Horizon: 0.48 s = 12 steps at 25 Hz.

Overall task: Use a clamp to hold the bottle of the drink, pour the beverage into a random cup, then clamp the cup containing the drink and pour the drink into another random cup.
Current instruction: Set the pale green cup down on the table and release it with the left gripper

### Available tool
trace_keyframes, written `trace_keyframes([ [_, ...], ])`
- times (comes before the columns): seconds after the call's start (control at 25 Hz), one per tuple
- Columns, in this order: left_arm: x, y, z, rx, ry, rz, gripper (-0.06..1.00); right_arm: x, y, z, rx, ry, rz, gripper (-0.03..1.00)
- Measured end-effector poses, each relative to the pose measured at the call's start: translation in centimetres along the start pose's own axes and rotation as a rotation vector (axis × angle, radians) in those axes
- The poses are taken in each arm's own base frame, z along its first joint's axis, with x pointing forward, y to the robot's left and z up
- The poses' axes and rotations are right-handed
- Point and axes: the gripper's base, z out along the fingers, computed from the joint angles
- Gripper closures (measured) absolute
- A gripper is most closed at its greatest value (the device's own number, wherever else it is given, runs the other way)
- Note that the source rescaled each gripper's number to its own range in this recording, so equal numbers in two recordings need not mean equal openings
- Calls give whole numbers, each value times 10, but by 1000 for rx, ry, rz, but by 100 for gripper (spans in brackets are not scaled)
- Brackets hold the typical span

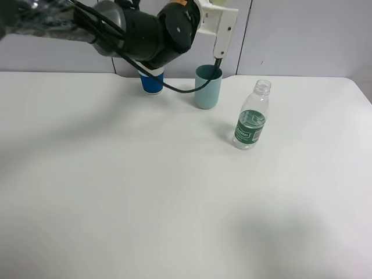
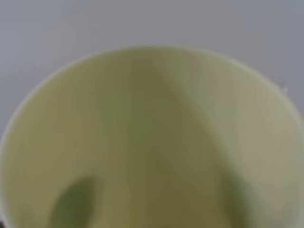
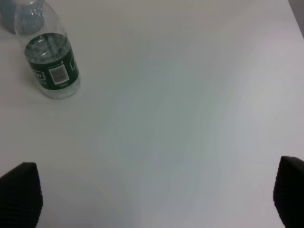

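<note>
The pale yellow-green cup (image 2: 152,133) fills the left wrist view, blurred, with its mouth toward the camera. In the exterior high view only its edge (image 1: 222,3) shows at the top, lifted off the table. My left gripper (image 1: 219,40) is shut on it, just above the teal cup (image 1: 207,87). Whether any beverage is in either cup I cannot tell. The uncapped bottle (image 1: 251,125) with a green label stands upright to the right of the teal cup, also seen from the right wrist (image 3: 50,61). My right gripper (image 3: 154,199) is open over bare table, well away from the bottle.
A white cup with a blue band (image 1: 152,82) stands behind the left arm, left of the teal cup (image 3: 10,16). The white table (image 1: 116,192) stretches toward the front. A grey wall runs along the table's back edge.
</note>
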Motion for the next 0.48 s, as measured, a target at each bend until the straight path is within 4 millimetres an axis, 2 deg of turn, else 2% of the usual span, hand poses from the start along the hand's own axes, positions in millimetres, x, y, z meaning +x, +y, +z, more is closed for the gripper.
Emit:
trace_keyframes([
  [0.24,20,35,-39,59,-42,-264,90,0,0,0,0,0,0,3],
  [0.48,52,54,-90,129,-48,-598,90,0,0,0,0,0,0,3],
])
